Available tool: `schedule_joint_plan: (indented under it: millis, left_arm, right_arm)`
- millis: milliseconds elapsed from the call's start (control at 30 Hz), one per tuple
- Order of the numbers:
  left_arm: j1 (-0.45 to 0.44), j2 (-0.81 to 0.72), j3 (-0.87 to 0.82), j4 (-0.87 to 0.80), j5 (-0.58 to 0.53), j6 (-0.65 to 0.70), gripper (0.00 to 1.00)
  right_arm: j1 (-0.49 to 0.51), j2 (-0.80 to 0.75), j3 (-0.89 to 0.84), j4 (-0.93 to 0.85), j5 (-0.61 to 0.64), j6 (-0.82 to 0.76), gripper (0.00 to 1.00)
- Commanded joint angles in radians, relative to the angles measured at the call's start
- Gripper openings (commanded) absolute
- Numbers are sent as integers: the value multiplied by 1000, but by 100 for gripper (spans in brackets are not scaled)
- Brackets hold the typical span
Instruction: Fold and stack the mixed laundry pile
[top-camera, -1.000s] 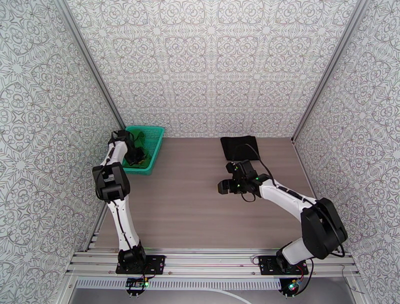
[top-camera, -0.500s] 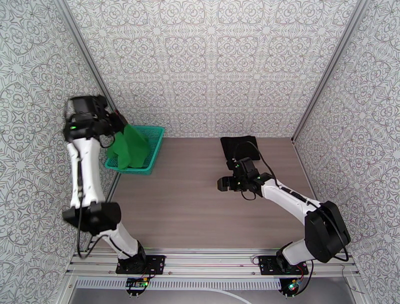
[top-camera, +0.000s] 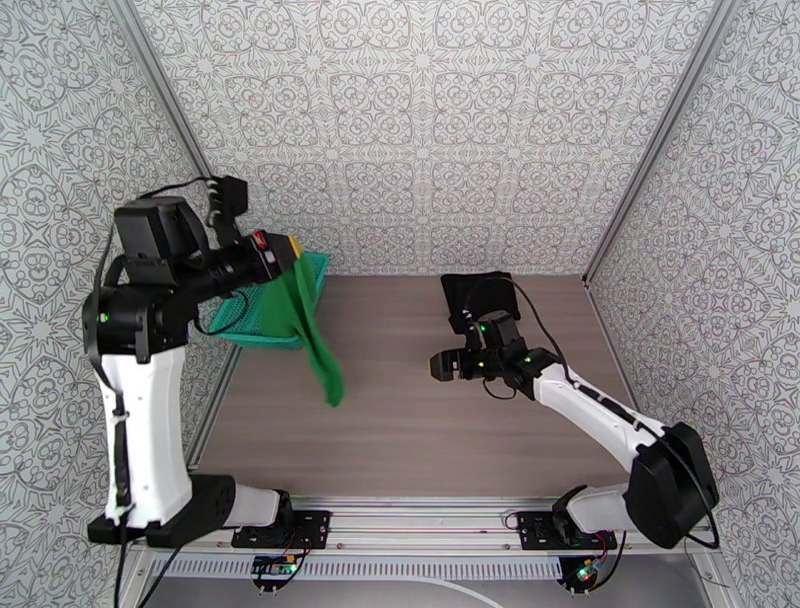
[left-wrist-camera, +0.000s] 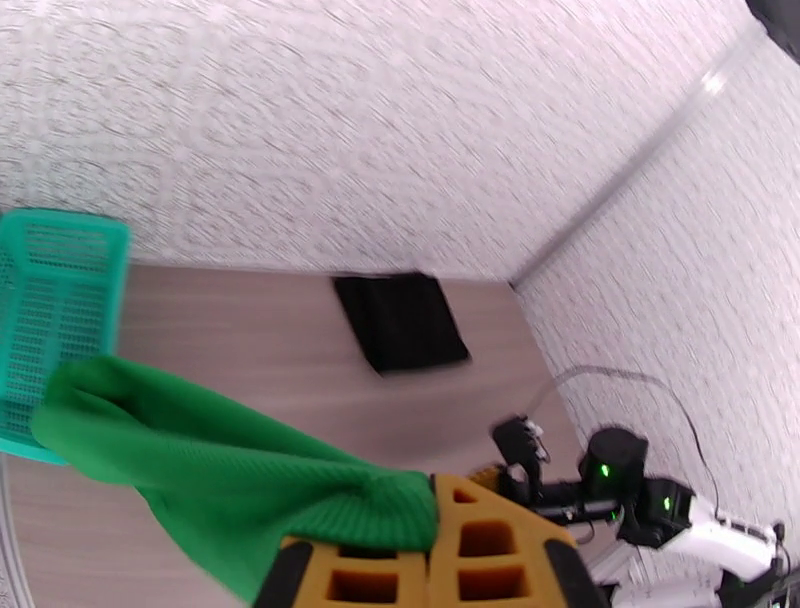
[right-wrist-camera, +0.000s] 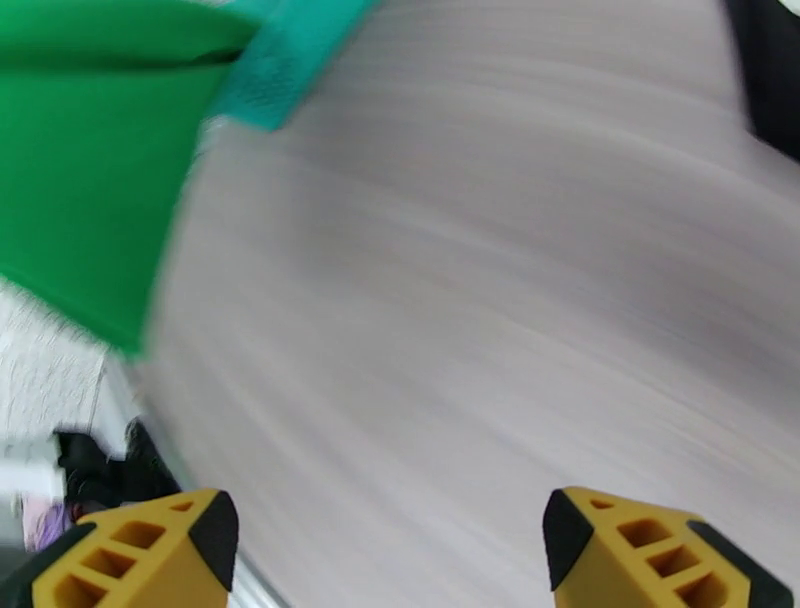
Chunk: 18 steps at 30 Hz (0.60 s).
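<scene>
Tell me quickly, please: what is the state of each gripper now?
Left gripper: closed, holding the green T-shirt.
Right gripper: open, holding nothing.

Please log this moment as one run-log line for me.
left gripper: shut on green T-shirt, hanging over table | right gripper: open, empty | black garment: folded, far side

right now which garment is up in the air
The green T-shirt, hanging from the left pincer; the black garment lies flat on the table.
</scene>
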Motion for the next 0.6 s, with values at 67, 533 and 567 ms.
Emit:
schedule_joint_plan:
  millis: [67,533,567]
  left_arm:
    - [-73,-2,-48,53,-135,-32,0]
    - [-110,-10,-55,81,-187,-52,0]
    - [-110,-13,-53,80,-190,-49,0]
  right_arm:
    - [211,-58,95,-72,-38,-116,92]
    - [465,259,143,378,498,-110,99]
    - [465,295,159,406,503,-117,99]
